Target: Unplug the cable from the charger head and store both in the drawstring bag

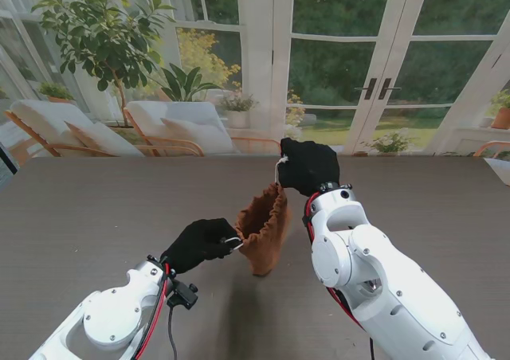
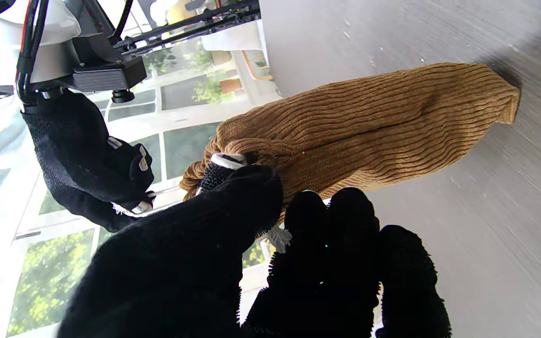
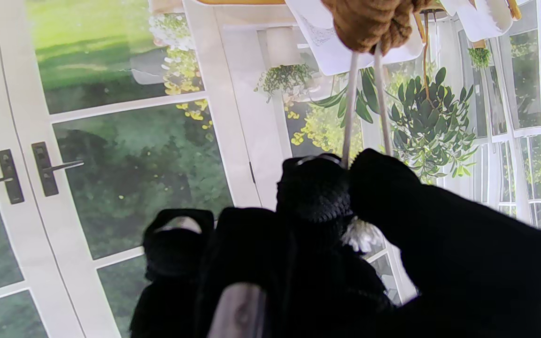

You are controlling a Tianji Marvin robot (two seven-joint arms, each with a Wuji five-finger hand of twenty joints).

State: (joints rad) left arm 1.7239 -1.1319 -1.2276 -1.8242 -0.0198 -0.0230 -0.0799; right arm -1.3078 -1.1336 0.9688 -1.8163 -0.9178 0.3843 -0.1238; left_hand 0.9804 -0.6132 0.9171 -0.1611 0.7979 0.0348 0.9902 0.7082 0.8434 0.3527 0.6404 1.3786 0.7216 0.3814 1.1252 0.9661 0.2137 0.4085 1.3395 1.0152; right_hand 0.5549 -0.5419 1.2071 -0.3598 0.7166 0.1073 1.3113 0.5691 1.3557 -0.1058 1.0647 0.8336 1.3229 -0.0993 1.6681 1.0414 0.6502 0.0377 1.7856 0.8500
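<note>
The brown drawstring bag (image 1: 264, 226) stands on the grey surface (image 1: 96, 217) between the two hands. The left hand (image 1: 199, 244) pinches the white cord at the bag's mouth; the right hand (image 1: 307, 166) is clamped on the white drawstring (image 3: 363, 103) pulled taut from the gathered top.

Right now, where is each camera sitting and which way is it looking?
Stand view: above the shoulders, looking down at the table; both arms, left hand, right hand.
Left wrist view: along the left hand's fingers at the brown bag.
Right wrist view: along the right hand's fingers at the white drawstrings and windows.
All views share the bag.
</note>
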